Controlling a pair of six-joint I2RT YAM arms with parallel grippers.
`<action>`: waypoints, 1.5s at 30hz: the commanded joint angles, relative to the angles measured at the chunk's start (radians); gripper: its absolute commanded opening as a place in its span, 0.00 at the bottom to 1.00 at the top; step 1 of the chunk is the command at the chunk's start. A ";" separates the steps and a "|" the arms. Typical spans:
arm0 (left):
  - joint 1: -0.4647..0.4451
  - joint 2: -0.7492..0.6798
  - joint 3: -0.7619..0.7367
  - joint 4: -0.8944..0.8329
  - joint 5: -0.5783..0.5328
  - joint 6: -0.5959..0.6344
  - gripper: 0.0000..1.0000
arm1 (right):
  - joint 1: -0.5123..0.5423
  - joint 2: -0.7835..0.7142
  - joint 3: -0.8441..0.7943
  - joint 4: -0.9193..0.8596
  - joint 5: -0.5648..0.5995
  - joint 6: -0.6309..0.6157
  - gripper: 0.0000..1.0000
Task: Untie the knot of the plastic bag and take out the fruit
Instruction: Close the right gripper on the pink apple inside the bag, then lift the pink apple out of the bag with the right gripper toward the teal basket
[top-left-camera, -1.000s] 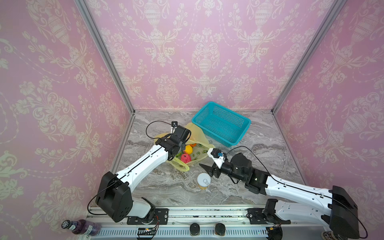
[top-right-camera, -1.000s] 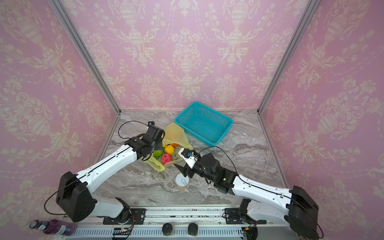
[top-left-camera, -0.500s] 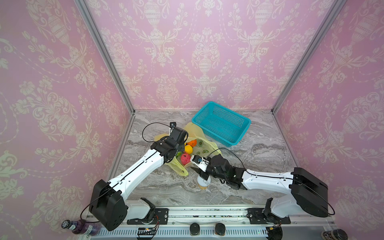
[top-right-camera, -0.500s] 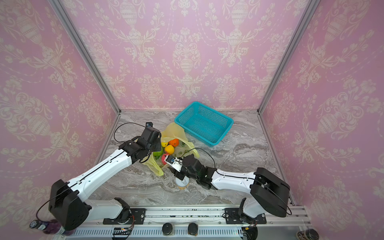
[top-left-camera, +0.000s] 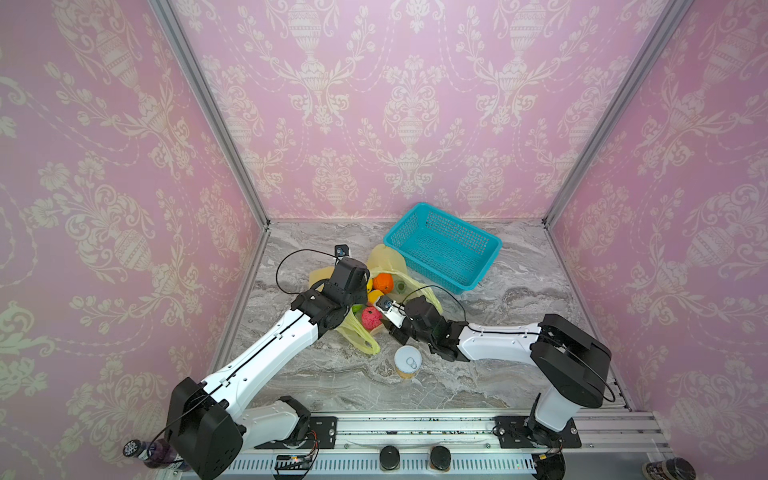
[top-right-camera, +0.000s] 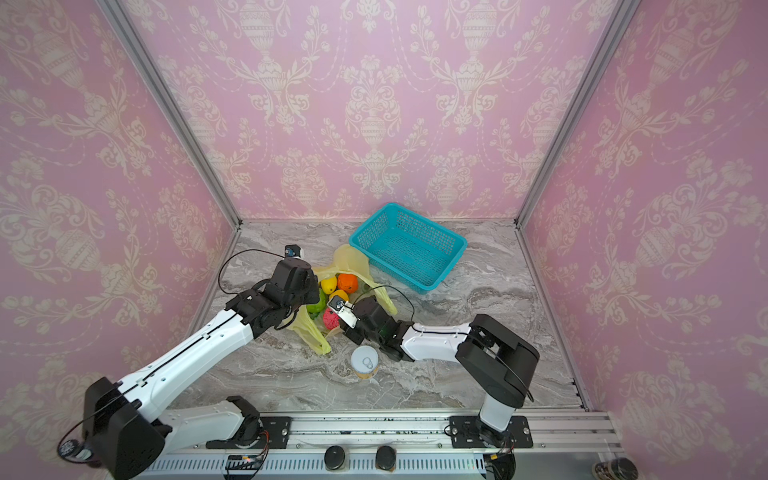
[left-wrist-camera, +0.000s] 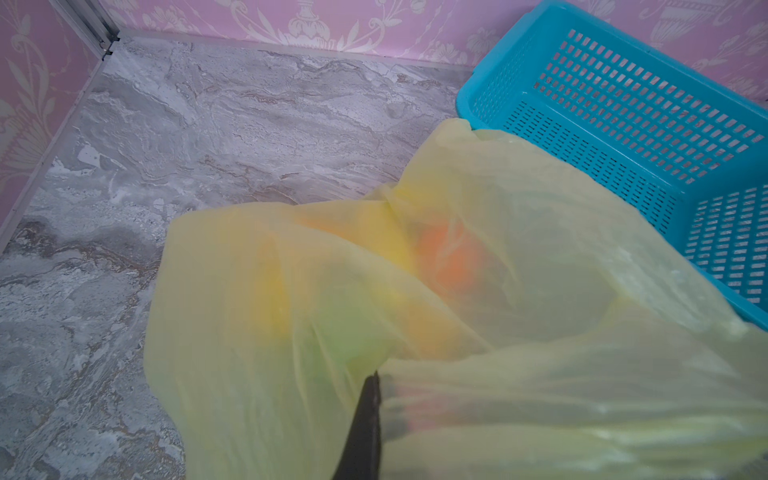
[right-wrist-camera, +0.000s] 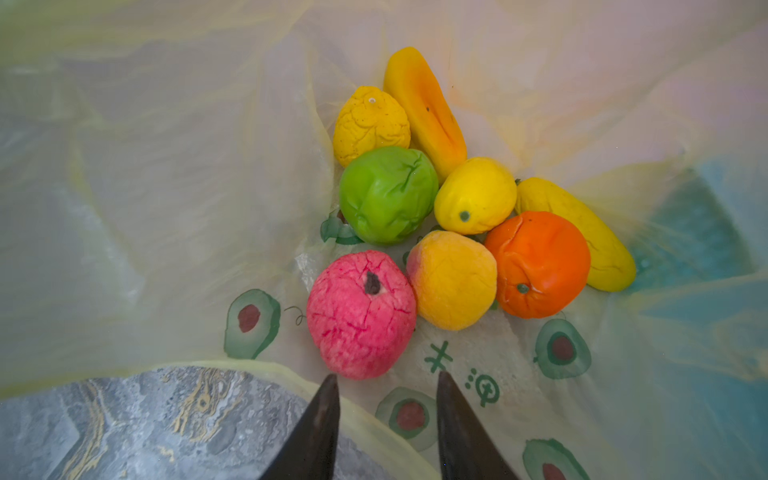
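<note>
Right gripper (right-wrist-camera: 386, 376): jaws at a middling gap, nothing between them, tips just short of the pink fruit (right-wrist-camera: 361, 316). A second earlier I'd had it out by the can (top-left-camera: 408, 362) with the jaws wider. Since then it had swung across into the mouth of the bag (right-wrist-camera: 166, 187) and narrowed.

Left gripper (left-wrist-camera: 376, 399) was clamped tight on the bag's rim, holding the film up, same as throughout that second.

The fruit (right-wrist-camera: 457, 232) sat heaped on the bag's floor, just left of centre in both top views, none of it out yet.

The knot read as undone to me: mouth gaping, and a handle loop (top-left-camera: 362, 343) lying slack below the heap. So I judged the untying finished and the first pick next.

The basket (top-left-camera: 405, 230) stood to the upper right of the bag, with nothing in it.
</note>
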 joint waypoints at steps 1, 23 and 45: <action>0.009 -0.011 -0.003 0.006 0.025 0.027 0.00 | -0.002 0.037 0.055 -0.033 -0.016 0.024 0.49; 0.008 0.005 0.008 -0.010 0.018 0.033 0.00 | -0.005 0.325 0.372 -0.240 -0.027 0.048 0.65; 0.009 0.036 0.007 -0.044 -0.091 0.029 0.00 | 0.013 -0.358 -0.162 0.078 -0.156 0.139 0.29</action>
